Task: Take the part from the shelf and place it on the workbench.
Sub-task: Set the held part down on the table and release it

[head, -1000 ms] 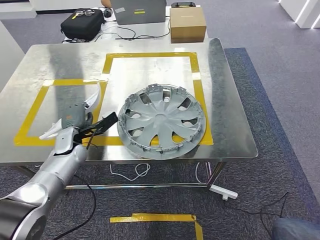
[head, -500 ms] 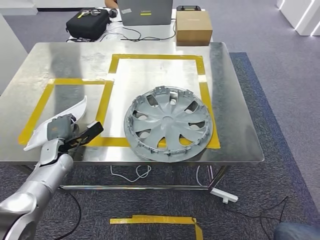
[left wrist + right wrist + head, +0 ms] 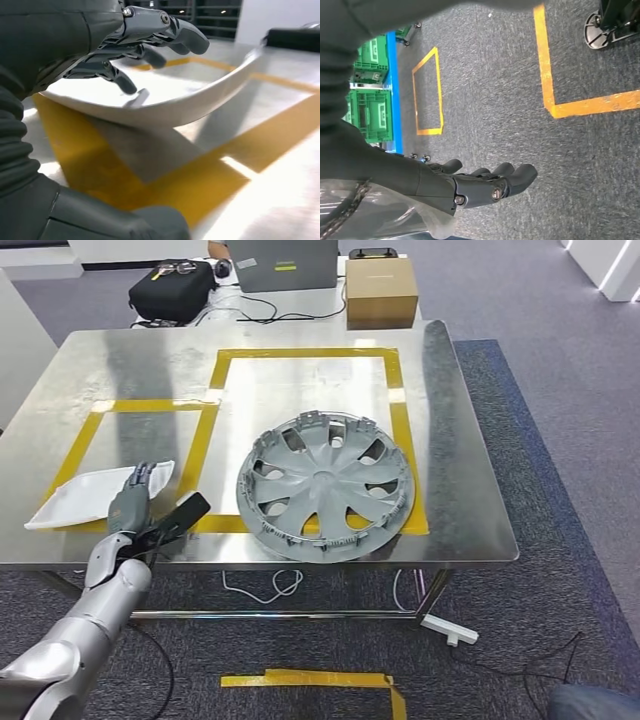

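Since a moment ago the white part [image 3: 98, 495] has come down from its raised, tilted pose in the left hand [image 3: 130, 508] and now lies flat on the tabletop [image 3: 468, 490], across the near left corner of the smaller yellow tape rectangle [image 3: 83, 440]. The left hand has let go: its fingers [image 3: 124, 82] are spread and hover over the part's near end, with the thumb low beside it, and I cannot tell if any fingertip still brushes the surface. In the left wrist view the part reads as a thin, curved white panel resting across the yellow tape. Just to its right, in the larger taped square, the grey wheel cover [image 3: 326, 484] sits with its near rim overlapping the tape. A cardboard box [image 3: 381, 292] and a black case [image 3: 172, 290] stand on the table behind. The right hand [image 3: 486, 185] hangs over the grey carpet [image 3: 501, 90] with its fingers loosely extended, holding nothing.
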